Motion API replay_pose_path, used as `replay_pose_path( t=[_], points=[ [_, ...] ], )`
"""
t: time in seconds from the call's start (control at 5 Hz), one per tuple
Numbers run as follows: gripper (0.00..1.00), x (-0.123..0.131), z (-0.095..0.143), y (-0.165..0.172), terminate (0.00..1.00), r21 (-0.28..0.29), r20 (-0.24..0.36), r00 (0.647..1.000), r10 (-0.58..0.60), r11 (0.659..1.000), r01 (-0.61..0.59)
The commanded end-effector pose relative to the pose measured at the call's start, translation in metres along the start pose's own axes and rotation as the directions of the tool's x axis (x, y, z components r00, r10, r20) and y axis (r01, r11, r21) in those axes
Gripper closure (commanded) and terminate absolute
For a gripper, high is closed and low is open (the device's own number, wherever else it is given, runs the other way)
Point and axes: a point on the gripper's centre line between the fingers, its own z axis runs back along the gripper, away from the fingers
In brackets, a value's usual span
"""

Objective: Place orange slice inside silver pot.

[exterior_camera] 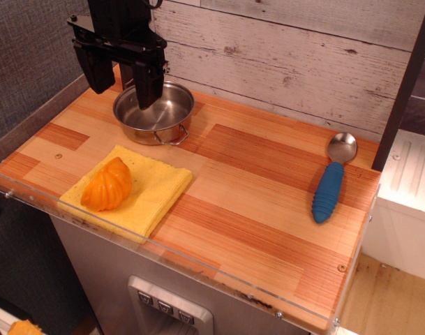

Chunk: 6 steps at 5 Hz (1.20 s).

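The orange slice (pixel 107 184) lies dome side up on a yellow cloth (pixel 132 188) at the front left of the wooden counter. The silver pot (pixel 155 112) stands empty at the back left, one wire handle facing front. My black gripper (pixel 123 89) hangs open and empty above the pot's left rim, well above and behind the orange slice. Its two fingers (pixel 148 85) stand apart with nothing between them.
A silver spoon with a blue handle (pixel 331 183) lies at the right of the counter. A clear plastic lip (pixel 198 269) runs along the counter's front edge. A plank wall stands behind, a grey wall at the left.
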Motion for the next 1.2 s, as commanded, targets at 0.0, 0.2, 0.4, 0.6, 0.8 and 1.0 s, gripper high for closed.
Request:
replay_pose_path(
  t=[0.0, 0.2, 0.4, 0.6, 0.8, 1.0],
  points=[
    [0.0, 0.0, 0.0, 0.0, 0.0, 0.0, 0.0, 1.0, 0.0, 1.0, 0.0],
    [0.0, -0.018, -0.012, 0.006, 0.0, 0.011, -0.032, 0.999, 0.006, 1.0, -0.006],
    [0.0, -0.032, -0.022, 0.008, 0.0, 0.016, -0.056, 0.998, -0.011, 1.0, 0.012],
    [0.0, -0.046, -0.032, 0.008, 0.0, 0.032, -0.074, 0.997, -0.039, 0.999, 0.041],
    [0.0, -0.059, -0.047, 0.003, 0.0, 0.066, -0.105, 0.991, -0.081, 0.994, 0.089],
    [0.0, -0.062, -0.065, -0.005, 0.0, 0.079, -0.144, 0.986, -0.088, 0.992, 0.101]
  ],
)
